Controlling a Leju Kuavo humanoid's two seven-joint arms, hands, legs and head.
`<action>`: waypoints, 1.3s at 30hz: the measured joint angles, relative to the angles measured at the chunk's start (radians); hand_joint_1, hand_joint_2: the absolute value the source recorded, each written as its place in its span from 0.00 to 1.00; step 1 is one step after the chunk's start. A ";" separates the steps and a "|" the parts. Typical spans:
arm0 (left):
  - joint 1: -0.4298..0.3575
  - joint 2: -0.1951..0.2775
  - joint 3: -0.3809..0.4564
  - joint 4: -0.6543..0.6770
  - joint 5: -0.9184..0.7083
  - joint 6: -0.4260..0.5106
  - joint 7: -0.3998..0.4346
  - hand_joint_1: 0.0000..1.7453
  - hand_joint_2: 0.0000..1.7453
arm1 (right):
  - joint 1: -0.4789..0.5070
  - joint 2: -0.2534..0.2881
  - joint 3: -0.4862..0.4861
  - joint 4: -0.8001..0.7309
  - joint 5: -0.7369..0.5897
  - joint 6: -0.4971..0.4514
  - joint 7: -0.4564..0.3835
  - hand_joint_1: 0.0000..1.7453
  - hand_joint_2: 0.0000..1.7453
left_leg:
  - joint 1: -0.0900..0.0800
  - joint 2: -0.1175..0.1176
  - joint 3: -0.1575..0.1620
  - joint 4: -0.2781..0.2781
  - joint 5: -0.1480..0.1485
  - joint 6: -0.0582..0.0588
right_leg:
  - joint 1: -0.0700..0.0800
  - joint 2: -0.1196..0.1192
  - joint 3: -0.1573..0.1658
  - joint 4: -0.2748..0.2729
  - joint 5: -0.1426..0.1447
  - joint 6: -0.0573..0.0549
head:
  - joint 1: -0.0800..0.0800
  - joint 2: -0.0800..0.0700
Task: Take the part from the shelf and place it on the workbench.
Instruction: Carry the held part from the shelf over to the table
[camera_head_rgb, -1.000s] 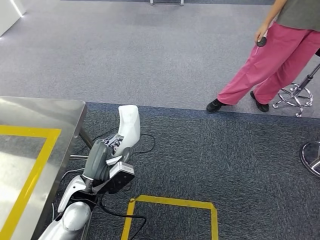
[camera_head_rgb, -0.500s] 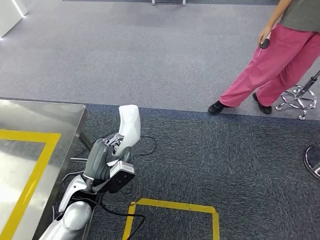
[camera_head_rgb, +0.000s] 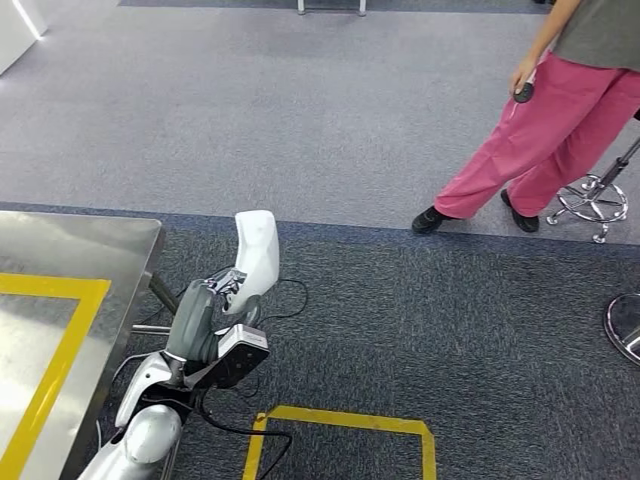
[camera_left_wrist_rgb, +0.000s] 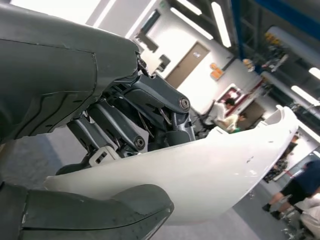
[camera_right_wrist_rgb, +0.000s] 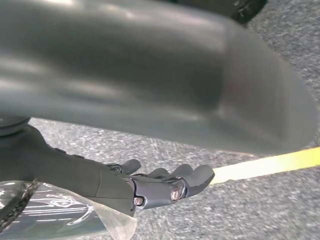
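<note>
L hand round white part

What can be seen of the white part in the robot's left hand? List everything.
The white part is a smooth, glossy, curved shell, plastic by its look, with a hollow inner side and a raised rim at its far end. The left hand grips its lower end, thumb on one face and dark fingers on the other. It stands nearly upright above the dark carpet, beside the corner of the steel workbench, not touching it. A few small dark specks mark its surface.
</note>
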 joint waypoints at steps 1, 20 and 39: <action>0.000 0.000 0.000 0.000 0.000 0.000 0.000 1.00 1.00 | 0.000 0.000 0.000 0.000 0.000 0.000 0.000 0.00 0.00 | 0.001 -0.001 0.002 -0.008 -0.001 0.003 | 0.000 -0.001 0.000 -0.002 -0.001 0.006 | 0.000 0.000; -0.001 -0.003 0.000 -0.001 0.000 0.002 -0.002 1.00 1.00 | 0.001 0.000 0.000 0.000 0.000 0.000 0.001 0.00 0.00 | 0.008 -0.002 0.023 0.079 -0.107 -0.021 | -0.009 -0.003 -0.035 -0.003 0.039 -0.011 | -0.001 0.000; -0.002 -0.007 0.013 0.000 0.039 -0.004 0.022 1.00 1.00 | 0.000 -0.001 0.000 0.000 -0.003 0.000 0.040 0.00 0.00 | 0.005 -0.002 0.005 -0.007 -0.004 -0.007 | -0.003 -0.002 0.011 -0.013 0.000 0.002 | 0.002 0.000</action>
